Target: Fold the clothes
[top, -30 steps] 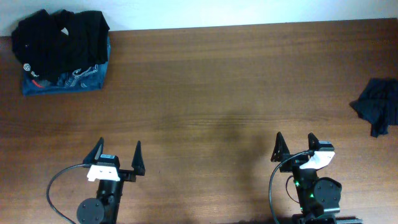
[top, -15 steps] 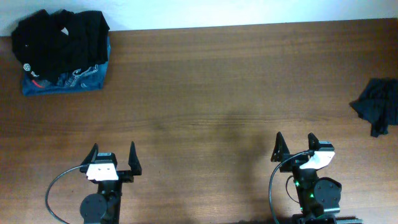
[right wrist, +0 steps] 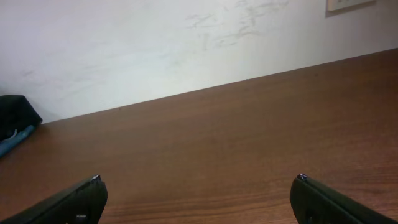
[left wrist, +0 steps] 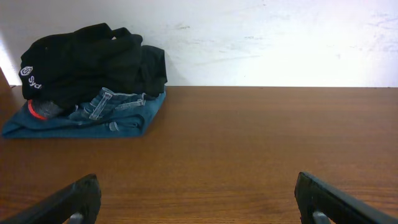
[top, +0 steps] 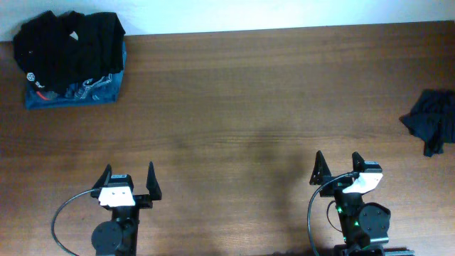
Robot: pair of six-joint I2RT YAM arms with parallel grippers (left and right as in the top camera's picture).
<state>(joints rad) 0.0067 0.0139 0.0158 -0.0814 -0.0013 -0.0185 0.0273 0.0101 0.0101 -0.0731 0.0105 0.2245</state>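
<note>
A black T-shirt (top: 67,43) with a small white round logo lies bunched on top of a stack at the table's far left corner. The left wrist view shows it (left wrist: 81,62) far ahead on the left. A second dark garment (top: 432,119) lies crumpled at the right edge of the table. My left gripper (top: 129,169) is open near the front edge, with only bare wood between its fingers (left wrist: 198,180). My right gripper (top: 338,156) is also open over bare wood (right wrist: 198,179), well short of the crumpled garment.
Folded blue jeans (top: 78,91) lie under the black shirt, seen too in the left wrist view (left wrist: 106,115). The brown wooden table (top: 249,92) runs back to a white wall (right wrist: 186,43). A sliver of the stack (right wrist: 15,115) shows at the right wrist view's left edge.
My left gripper has drawn back a little toward the front edge and straightened, then held still. The right arm and both garments have not moved.
</note>
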